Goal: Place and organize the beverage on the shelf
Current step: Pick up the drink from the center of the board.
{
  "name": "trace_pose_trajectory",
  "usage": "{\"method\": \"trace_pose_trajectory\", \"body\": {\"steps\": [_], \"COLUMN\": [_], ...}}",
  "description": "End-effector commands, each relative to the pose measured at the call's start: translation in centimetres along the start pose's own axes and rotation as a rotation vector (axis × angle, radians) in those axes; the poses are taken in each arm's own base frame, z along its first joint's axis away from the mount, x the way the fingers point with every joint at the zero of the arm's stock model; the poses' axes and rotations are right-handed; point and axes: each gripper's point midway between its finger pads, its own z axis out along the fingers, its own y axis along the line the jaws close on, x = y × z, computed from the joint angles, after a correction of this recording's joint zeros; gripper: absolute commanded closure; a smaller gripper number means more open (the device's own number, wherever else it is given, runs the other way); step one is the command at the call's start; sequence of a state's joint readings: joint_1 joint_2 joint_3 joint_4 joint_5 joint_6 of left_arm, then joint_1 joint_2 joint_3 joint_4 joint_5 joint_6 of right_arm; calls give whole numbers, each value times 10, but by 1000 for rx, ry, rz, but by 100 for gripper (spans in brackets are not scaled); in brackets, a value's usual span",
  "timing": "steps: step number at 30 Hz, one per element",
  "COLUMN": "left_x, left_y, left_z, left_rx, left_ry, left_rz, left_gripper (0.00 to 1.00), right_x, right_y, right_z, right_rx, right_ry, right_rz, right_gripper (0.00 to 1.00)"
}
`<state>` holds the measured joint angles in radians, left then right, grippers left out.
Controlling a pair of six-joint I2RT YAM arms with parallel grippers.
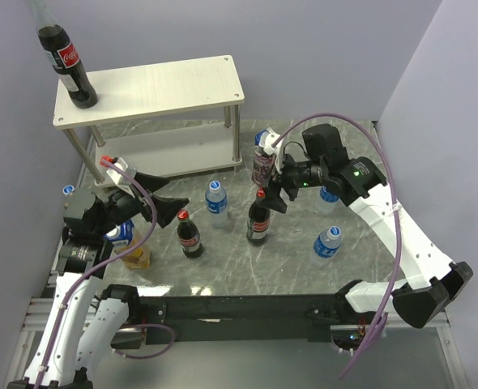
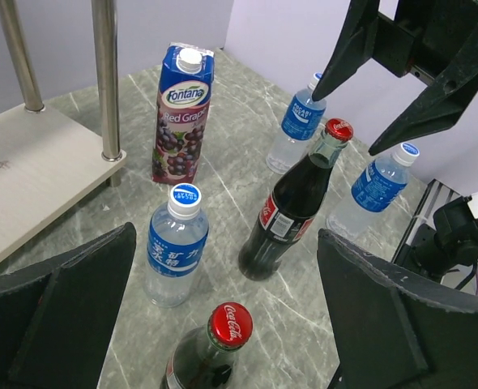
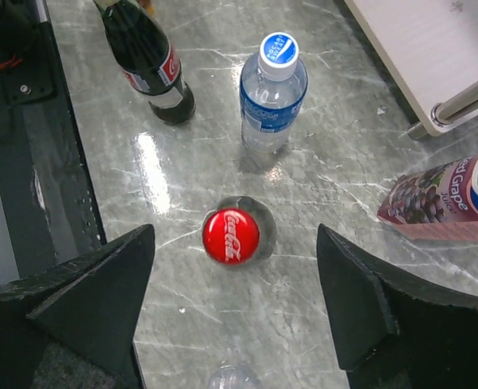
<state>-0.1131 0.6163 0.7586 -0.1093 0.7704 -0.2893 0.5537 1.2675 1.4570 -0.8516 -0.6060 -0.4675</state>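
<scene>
The shelf [image 1: 166,85] stands at the back left with one cola bottle [image 1: 69,69] on its top board. Two cola bottles stand on the table. My right gripper [image 1: 273,190] hangs open at a slant by the top of one [image 1: 258,219]; its red cap [image 3: 231,235] sits between the spread fingers of that gripper [image 3: 235,233]. My left gripper [image 1: 174,209] is open just behind the other [image 1: 189,235], whose cap [image 2: 230,324] shows low between the fingers. The purple carton [image 1: 263,158] stands mid-table. The yellow carton [image 1: 134,247] is under my left arm. Water bottles [image 1: 215,197] [image 1: 328,241] stand around.
A further water bottle [image 1: 67,192] stands by the left wall, and one [image 1: 330,193] is half hidden behind my right arm. The shelf's lower board [image 2: 28,170] and metal legs [image 2: 105,77] are close on the left in the left wrist view.
</scene>
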Motion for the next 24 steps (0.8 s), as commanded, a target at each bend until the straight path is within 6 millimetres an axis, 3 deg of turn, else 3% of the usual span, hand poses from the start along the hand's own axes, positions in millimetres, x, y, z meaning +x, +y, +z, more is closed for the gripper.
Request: {"method": "trace_pose_trajectory", "body": {"steps": [1,9,15,20,24], "left_x": [-14,-14,-15,-16,-17], "left_y": [-2,-3,-5,-8,-8], "left_z": [1,-1,-1,-1,0], "left_rx": [11,4,9,25,24], "left_ry": [-42,-43,-47,-52,-48], "left_rz": [60,57,58,50,41], "left_gripper": [0,1,1,0,0], "right_x": [-14,-4,5,9,12], "right_y": [-8,-8,-6,-4,-3], "right_z": [8,29,32,36,39], "right_rx": [39,10,24,9,-1], "right_ry": [-35,29,46,62,74], "right_rz": [1,23,13,21,21], "right_gripper": [14,25,27,41,46]}}
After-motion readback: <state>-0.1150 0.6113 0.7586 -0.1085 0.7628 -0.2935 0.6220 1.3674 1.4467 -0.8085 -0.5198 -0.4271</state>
